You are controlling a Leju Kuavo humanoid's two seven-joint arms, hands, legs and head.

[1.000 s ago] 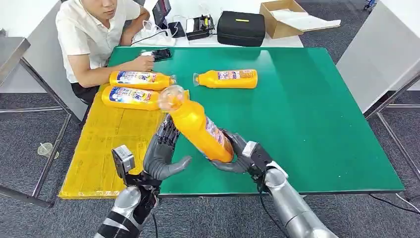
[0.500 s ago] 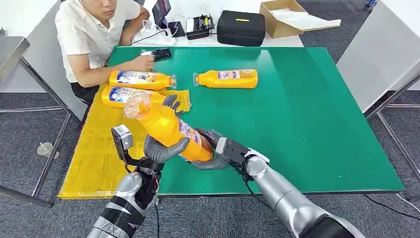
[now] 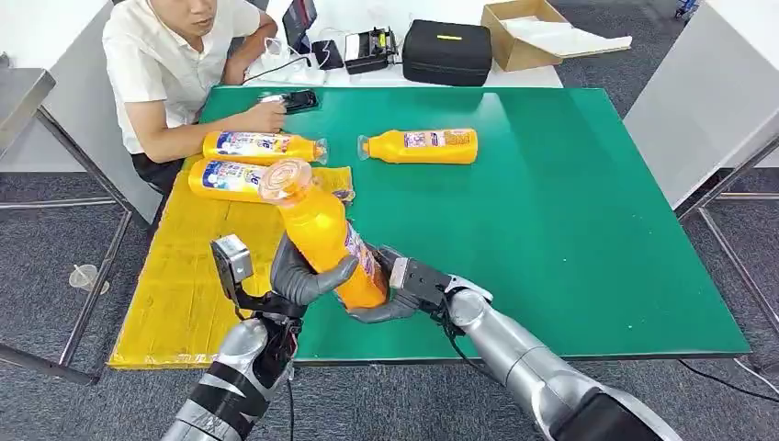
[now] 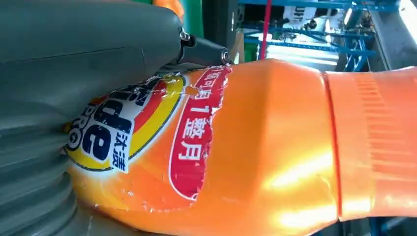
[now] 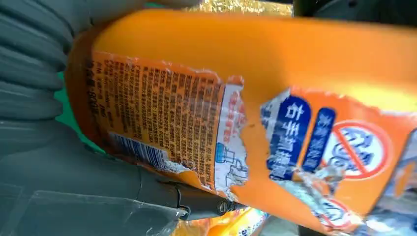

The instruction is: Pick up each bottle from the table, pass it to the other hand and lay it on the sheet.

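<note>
Passing mid-handover: held bottle (image 3: 323, 231) gripped by both left hand (image 3: 303, 276) & right hand (image 3: 390, 294), near table edge. Two bottles (image 3: 246, 179) lie on sheet (image 3: 184, 276); far bottle (image 3: 424, 145) left on table (image 3: 570, 211).

**Bystander and clutter at the table's far edge**

A seated person (image 3: 174, 64) in a white shirt leans in at upper left, one hand by a phone (image 3: 292, 99). Along the top sit a black case (image 3: 447, 52), an open cardboard box (image 3: 525, 33) and a small black device (image 3: 371, 50).
</note>
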